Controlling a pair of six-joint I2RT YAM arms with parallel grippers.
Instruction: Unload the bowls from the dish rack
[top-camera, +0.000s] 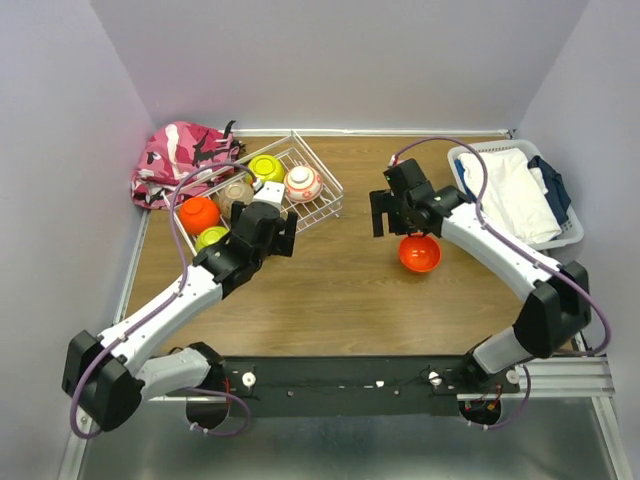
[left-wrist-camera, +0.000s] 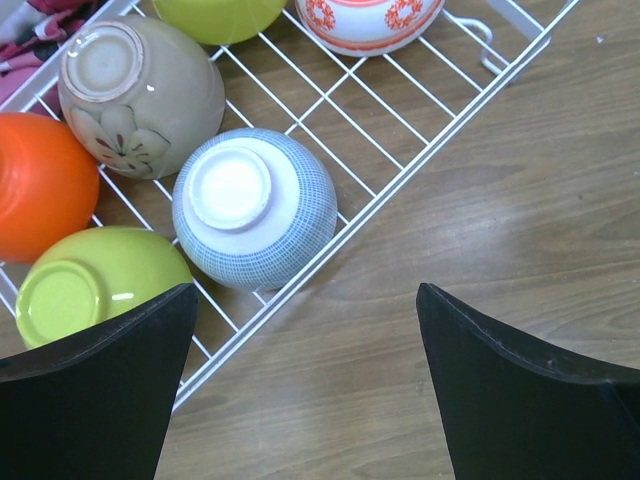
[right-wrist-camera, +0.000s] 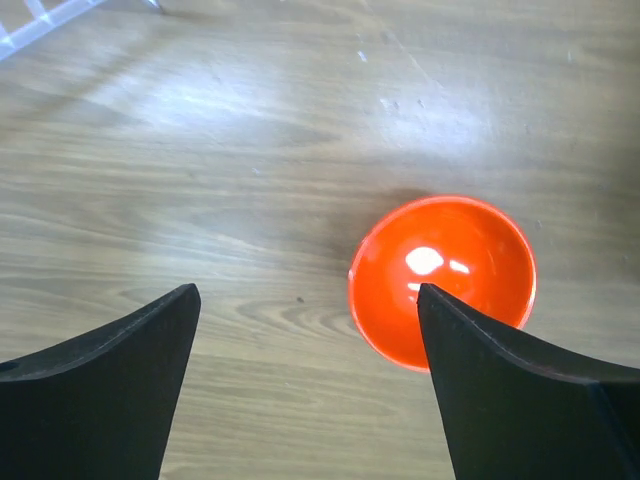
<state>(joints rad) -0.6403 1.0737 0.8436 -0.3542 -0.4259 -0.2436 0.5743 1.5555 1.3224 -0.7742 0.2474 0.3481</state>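
Rack (top-camera: 325, 205) holds inverted bowls. Left gripper (left-wrist-camera: 305, 290), jaws wide, empty, hovers over the blue bowl (left-wrist-camera: 255, 205) at the rack's near rim. Right gripper (right-wrist-camera: 305, 290), wide, empty, is above the orange bowl (right-wrist-camera: 440, 280), upright right of the rack. Judged glazed, slippery, breakable; grip across the foot ring.

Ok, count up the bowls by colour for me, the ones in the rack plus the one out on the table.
Orange bowls: 2
Lime-green bowls: 2
Tan bowl: 1
Pale blue bowl: 1
White bowl with red pattern: 1
Total: 7
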